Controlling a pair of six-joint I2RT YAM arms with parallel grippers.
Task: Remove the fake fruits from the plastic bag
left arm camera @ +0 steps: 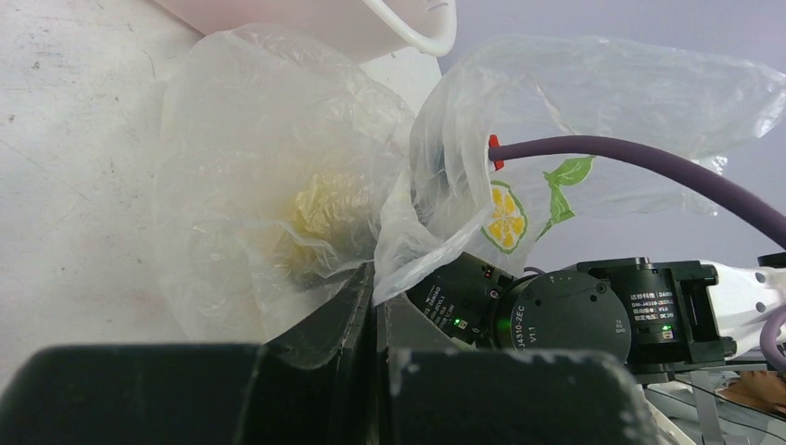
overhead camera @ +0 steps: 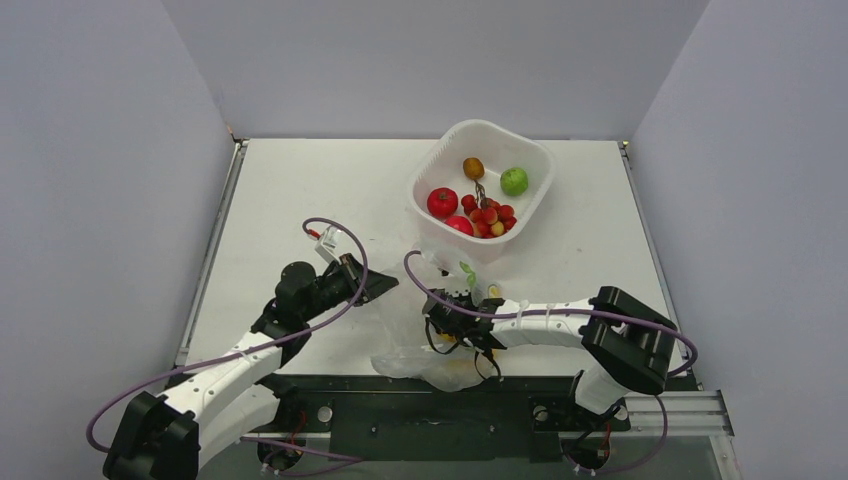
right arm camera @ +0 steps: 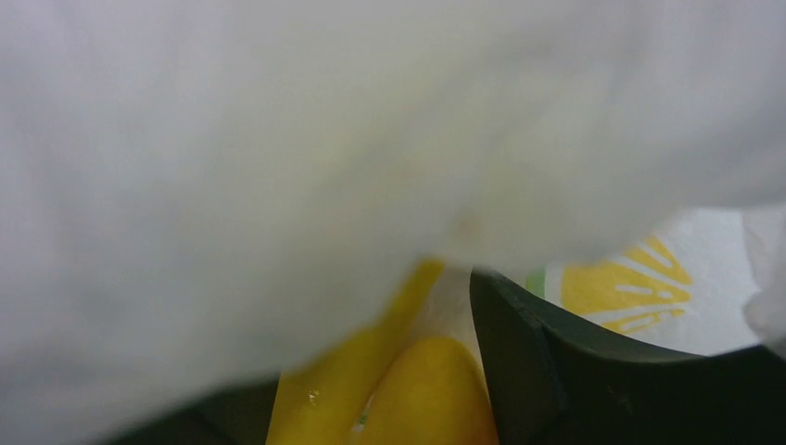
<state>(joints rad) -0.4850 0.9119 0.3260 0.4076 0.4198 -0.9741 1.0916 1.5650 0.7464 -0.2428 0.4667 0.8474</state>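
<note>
Pressed almost against the right wrist lens, the plastic bag (right arm camera: pixel 278 139) is a milky blur over most of that view. Under it sits the orange-yellow mango-like fruit (right arm camera: pixel 431 394), inside the bag, with one dark finger (right arm camera: pixel 524 371) of the right gripper (overhead camera: pixel 455 318) close along its right side. A second dark shape shows at the lower left, so the fruit looks to lie between the fingers, but I cannot tell whether they press on it or stand clear. A lemon-slice print (right arm camera: pixel 640 287) shows on the film behind the finger.

From above, the bag lies crumpled on the white table (overhead camera: pixel 300 200) near the front edge, between the two arms, with the right gripper pushed into it from the right. The left gripper (left arm camera: pixel 375 297) is clamped together on a fold of the bag's edge, the film bunched up above the pinch. Through the film in the left wrist view the same fruit is a yellow smudge. A purple cable (left arm camera: pixel 630 158) crosses in front of the bag on the right.

Farther back stands a white tub (overhead camera: pixel 535 160), just beyond the bag. In it lie the red round fruit (overhead camera: pixel 442 202), the bunch of red grapes (overhead camera: pixel 488 215), a green apple (overhead camera: pixel 514 181) and a brown oval fruit (overhead camera: pixel 473 168), all out of the bag
</note>
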